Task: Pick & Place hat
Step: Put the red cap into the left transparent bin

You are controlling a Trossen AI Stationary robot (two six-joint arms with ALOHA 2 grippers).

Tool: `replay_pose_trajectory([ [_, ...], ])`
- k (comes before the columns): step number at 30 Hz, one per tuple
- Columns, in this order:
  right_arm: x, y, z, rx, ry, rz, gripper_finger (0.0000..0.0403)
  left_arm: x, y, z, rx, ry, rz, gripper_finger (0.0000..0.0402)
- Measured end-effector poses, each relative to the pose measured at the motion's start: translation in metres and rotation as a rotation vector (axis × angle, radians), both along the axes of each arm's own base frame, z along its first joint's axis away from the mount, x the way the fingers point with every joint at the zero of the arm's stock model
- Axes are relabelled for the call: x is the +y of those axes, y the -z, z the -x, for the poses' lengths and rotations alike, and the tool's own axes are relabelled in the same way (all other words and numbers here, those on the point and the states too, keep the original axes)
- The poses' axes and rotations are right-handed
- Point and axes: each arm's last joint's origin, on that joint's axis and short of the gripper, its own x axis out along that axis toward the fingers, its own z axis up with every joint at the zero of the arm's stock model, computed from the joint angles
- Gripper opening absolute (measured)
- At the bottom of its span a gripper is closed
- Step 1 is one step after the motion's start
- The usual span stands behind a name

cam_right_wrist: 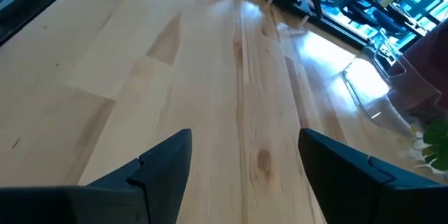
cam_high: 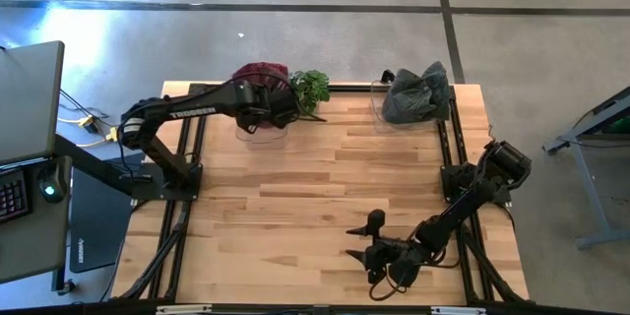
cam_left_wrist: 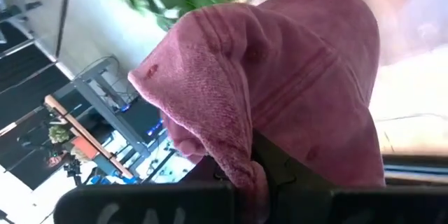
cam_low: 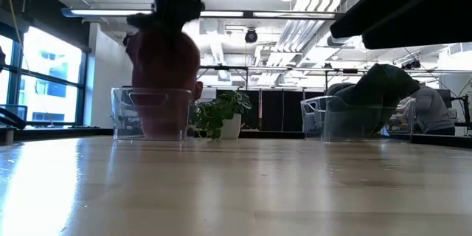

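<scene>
Left tool (cam_high: 285,108) grips maroon hat (cam_left_wrist: 280,84) (over clear bin (cam_low: 150,114)).

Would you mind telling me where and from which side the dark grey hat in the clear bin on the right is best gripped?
Probably from above, pinching the raised fold at the top of the dark grey hat. It bulges over the rim of its clear bin, whose walls block a side approach. The right tool, open and idle near the front edge, is the nearer one; the left tool is shut on the maroon hat.
</scene>
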Motion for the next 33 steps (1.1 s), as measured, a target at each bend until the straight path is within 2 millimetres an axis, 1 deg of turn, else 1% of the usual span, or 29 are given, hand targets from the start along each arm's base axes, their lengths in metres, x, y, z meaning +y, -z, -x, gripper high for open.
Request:
replay_pose_trajectory([
  [3,-0.001,0.001,0.001,0.008,0.007,-0.004,0.0259,0.008,0.022,0.001,0.051,0.008,0.001,0.0005],
  [6,-0.001,0.002,0.001,0.015,0.013,-0.006,0.0259,0.015,0.042,0.000,0.058,0.011,-0.012,0.0005],
  [8,-0.001,0.002,0.001,0.016,0.013,-0.005,0.0259,0.021,0.050,0.000,0.053,0.000,-0.027,0.0005],
  [11,-0.002,0.002,0.000,0.012,0.024,0.002,0.0259,0.029,0.056,0.001,0.018,-0.033,-0.045,0.0005],
  [13,-0.004,0.002,-0.001,0.013,0.032,0.005,0.0259,0.034,0.058,0.002,-0.006,-0.044,-0.031,0.0010],
  [15,-0.007,0.002,-0.003,0.014,0.043,0.006,0.0259,0.040,0.058,0.003,-0.025,-0.046,0.001,0.0029],
  [19,-0.013,0.003,-0.008,0.025,0.051,-0.004,0.0259,0.056,0.058,0.008,-0.069,-0.077,0.028,0.0095],
  [22,-0.017,0.003,-0.012,0.038,0.049,-0.017,0.0259,0.070,0.054,0.016,-0.108,-0.126,0.021,0.0150],
  [25,-0.022,0.004,-0.016,0.048,0.053,-0.025,0.0259,0.085,0.052,0.022,-0.166,-0.166,0.026,0.0191],
  [27,-0.024,0.004,-0.018,0.053,0.056,-0.028,0.0259,0.095,0.050,0.024,-0.224,-0.189,0.032,0.0207],
  [29,-0.027,0.004,-0.020,0.058,0.058,-0.033,0.0259,0.102,0.049,0.027,-0.256,-0.213,0.027,0.0214],
  [31,-0.029,0.004,-0.022,0.062,0.061,-0.038,0.0259,0.107,0.047,0.032,-0.279,-0.235,0.028,0.0216],
  [33,-0.032,0.004,-0.024,0.064,0.067,-0.040,0.0259,0.107,0.040,0.038,-0.331,-0.245,0.044,0.0217],
])
